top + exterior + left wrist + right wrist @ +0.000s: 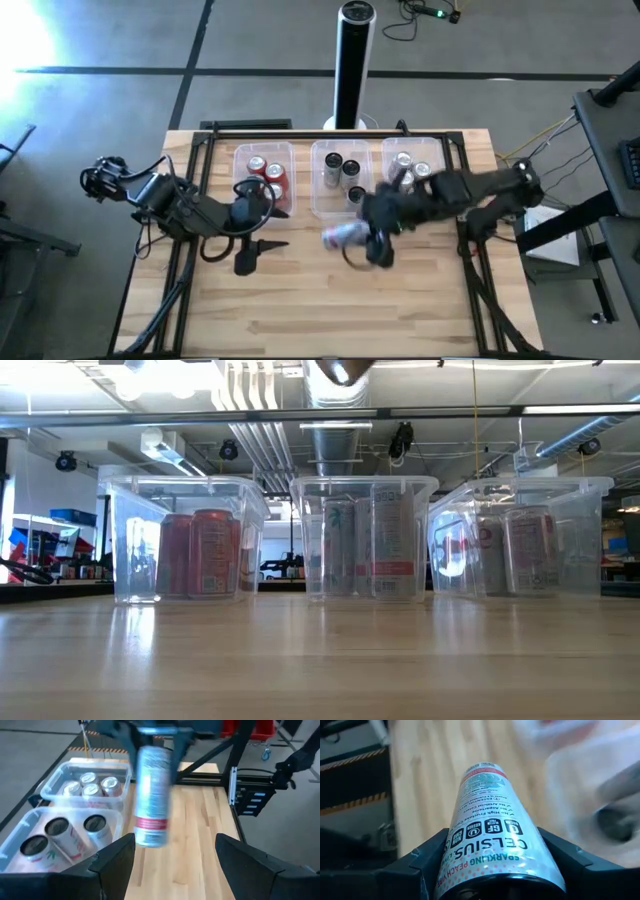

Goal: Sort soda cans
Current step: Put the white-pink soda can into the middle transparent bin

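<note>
My right gripper [372,245] is shut on a silver soda can [345,236] with a red band, held over the table's middle in front of the tubs. The left wrist view shows this can [151,795] blurred, held aslant in the gripper. To its left, my left gripper [250,258] stands open above the table with nothing between its fingers. Red cans [268,178] stand in the left tub, dark-topped cans [343,170] in the middle tub, and silver cans [412,165] in the right tub. My right gripper pinches the silver can's side wall [470,865] between its two fingers [427,857], at the can's upper end. The fingers point aslant, to the left and down, and lie along the can. It sticks out aslant beyond them [150,827], clear of the table.
Three clear tubs stand in a row at the far edge: left [262,148], middle [318,185], right [410,142]. A black tower [355,60] stands beyond the far edge. Bare wood [330,310] lies toward the near edge.
</note>
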{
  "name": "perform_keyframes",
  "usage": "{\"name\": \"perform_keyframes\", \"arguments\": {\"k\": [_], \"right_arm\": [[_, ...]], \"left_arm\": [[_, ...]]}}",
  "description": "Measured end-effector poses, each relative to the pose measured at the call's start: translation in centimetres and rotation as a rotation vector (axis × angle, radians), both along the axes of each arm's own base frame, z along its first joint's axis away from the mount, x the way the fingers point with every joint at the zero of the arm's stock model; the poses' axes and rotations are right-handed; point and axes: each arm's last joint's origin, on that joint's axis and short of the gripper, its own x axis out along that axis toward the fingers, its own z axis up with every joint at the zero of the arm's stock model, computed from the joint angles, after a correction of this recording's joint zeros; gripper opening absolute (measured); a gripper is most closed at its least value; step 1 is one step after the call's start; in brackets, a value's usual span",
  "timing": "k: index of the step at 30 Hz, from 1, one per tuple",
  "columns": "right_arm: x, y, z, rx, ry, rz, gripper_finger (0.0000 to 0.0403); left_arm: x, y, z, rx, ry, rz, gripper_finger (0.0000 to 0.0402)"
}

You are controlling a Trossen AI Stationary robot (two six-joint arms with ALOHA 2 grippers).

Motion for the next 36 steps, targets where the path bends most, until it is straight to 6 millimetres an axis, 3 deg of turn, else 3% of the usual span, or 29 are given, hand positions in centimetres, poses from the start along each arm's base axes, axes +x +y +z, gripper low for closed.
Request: {"name": "perform_keyframes", "arguments": {"k": [8, 19, 26, 36], "right_arm": [[2.7, -6.3, 1.4, -0.220, -0.018, 0.081, 0.0238], [7.0, -12.5, -1.9, -0.349, 0.279, 0.222, 0.0238], [7.9, -14.4, -4.4, -0.317, 0.378, 0.235, 0.0238], [9.8, -15.4, -7.3, -0.292, 0.445, 0.216, 0.0238]], "left_arm": [[-0.5, 0.6, -0.4, 0.002, 0.028, 0.155, 0.0260], [-1.8, 2.4, 0.7, -0.046, -0.022, 0.242, 0.0260], [-2.3, 3.4, 1.1, -0.017, -0.055, 0.333, 0.0260], [-1.9, 3.7, 0.9, 0.016, -0.042, 0.340, 0.0260]]}}
